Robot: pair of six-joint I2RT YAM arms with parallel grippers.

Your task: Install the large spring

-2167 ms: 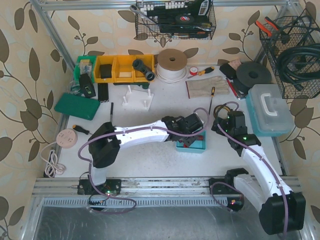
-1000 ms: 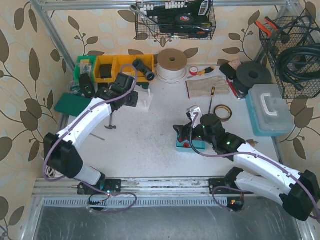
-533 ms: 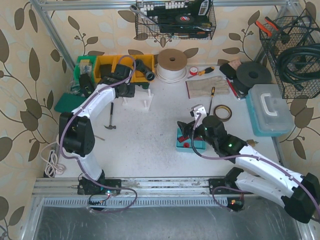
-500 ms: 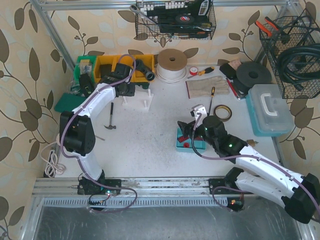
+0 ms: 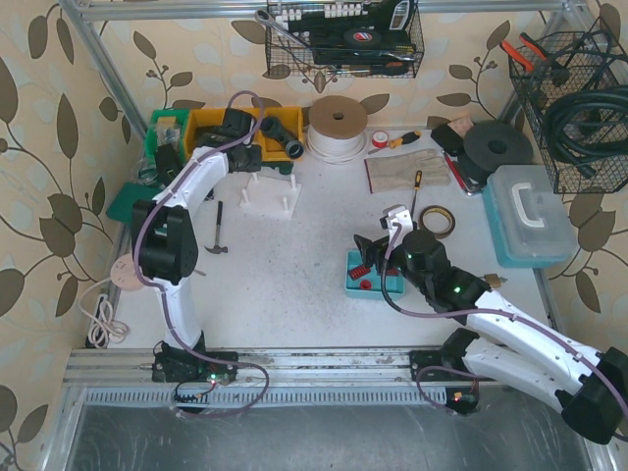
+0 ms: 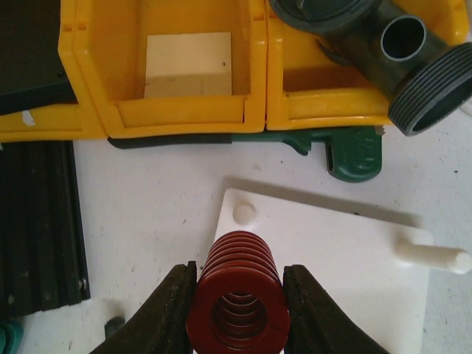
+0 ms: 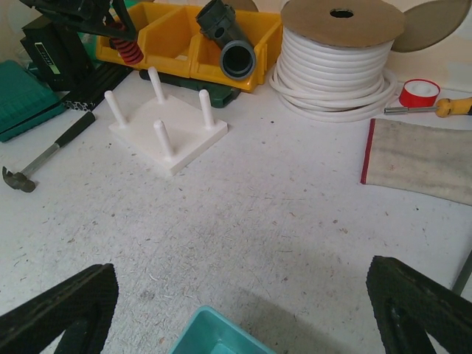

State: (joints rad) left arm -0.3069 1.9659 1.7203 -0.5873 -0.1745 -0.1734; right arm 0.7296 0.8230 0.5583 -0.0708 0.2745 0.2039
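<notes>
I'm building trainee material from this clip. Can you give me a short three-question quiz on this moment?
1. True or false: the left fingers are closed on the red spring.
2. How many pegs stand upright on the white peg board? A) two B) four C) six
3. Fill in the blank: the right fingers stand ____, with nothing between them.

Key: 1 true; 2 B; 3 open.
</notes>
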